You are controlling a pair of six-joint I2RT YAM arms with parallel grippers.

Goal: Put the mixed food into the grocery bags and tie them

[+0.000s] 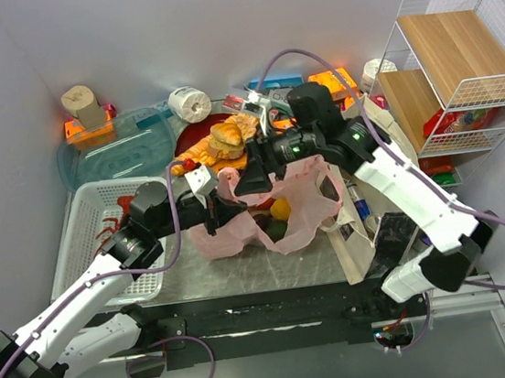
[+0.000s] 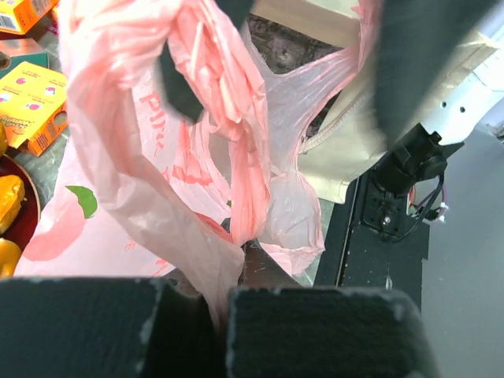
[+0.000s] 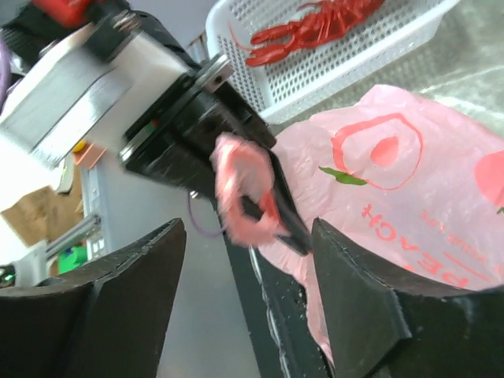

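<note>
The pink plastic bag [image 1: 305, 203] lies open at the table's middle, with a yellow lemon [image 1: 280, 209] and a green piece [image 1: 276, 230] inside. My left gripper [image 1: 221, 213] is shut on a bunched handle of the pink bag [image 2: 236, 157], with plastic pinched between the jaws [image 2: 214, 303]. My right gripper [image 1: 250, 182] is open just above the bag's far rim. In the right wrist view its fingers [image 3: 370, 299] straddle the pink handle [image 3: 244, 185] held by my left gripper. The beige tote [image 1: 357, 231] lies to the right with a blue-labelled bottle [image 1: 358, 202] in it.
A white basket [image 1: 89, 204] with a red lobster [image 1: 114, 226] stands at the left. A red plate of breads [image 1: 224, 142] sits behind the bag. A clear blue tray [image 1: 118, 145], a paper roll [image 1: 190, 104] and orange boxes [image 1: 331, 80] line the back. A wire rack [image 1: 458, 62] stands at the right.
</note>
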